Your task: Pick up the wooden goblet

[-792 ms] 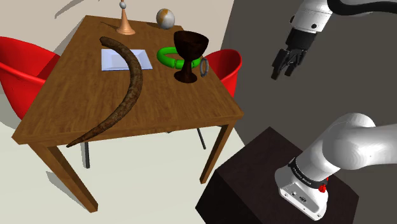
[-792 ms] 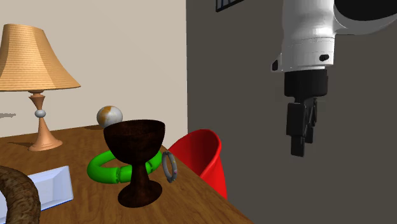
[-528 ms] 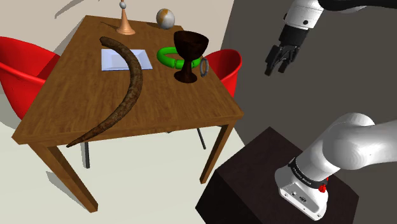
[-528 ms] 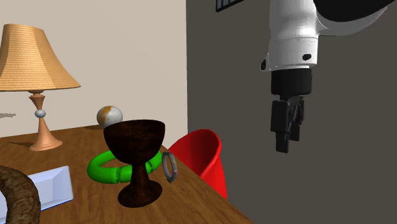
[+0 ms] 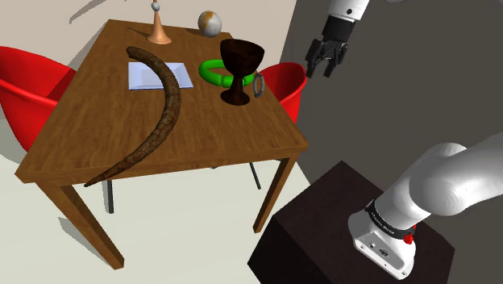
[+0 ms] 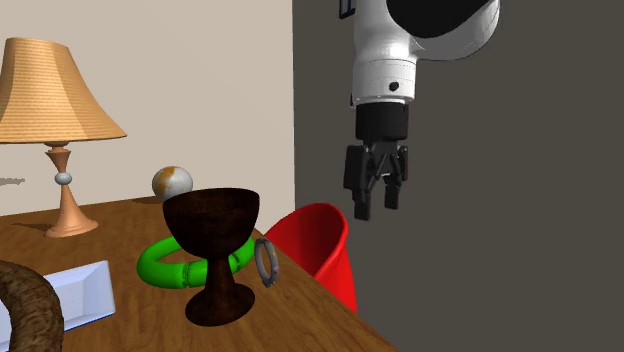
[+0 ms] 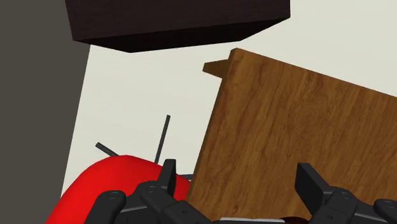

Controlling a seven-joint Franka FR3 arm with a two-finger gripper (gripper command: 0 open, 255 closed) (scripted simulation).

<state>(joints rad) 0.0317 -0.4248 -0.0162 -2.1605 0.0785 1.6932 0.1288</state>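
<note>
The dark brown wooden goblet (image 5: 241,69) stands upright near the wooden table's (image 5: 201,137) right edge in the shoulder view. In the second exterior view the goblet (image 6: 215,250) sits low on the left. My black gripper (image 5: 320,69) hangs in the air beyond that table edge, right of the goblet and apart from it. From the second exterior view the gripper (image 6: 377,212) points down above a red chair (image 6: 315,245). The wrist view shows the gripper (image 7: 238,186) open, with nothing between its fingers and the table's (image 7: 286,127) corner beneath.
A green ring (image 5: 211,73) lies behind the goblet and a small metal ring (image 5: 259,85) leans beside it. A long curved horn (image 5: 157,113), a white sheet (image 5: 151,75), a lamp (image 6: 55,100) and a ball (image 5: 209,22) share the table. Red chairs (image 5: 284,81) flank it; the dark stand (image 5: 322,218) is lower right.
The gripper has travelled up and toward the shoulder view's left, closing on the table's edge and the goblet. Its fingers have stayed apart. Nothing on the table moved.
</note>
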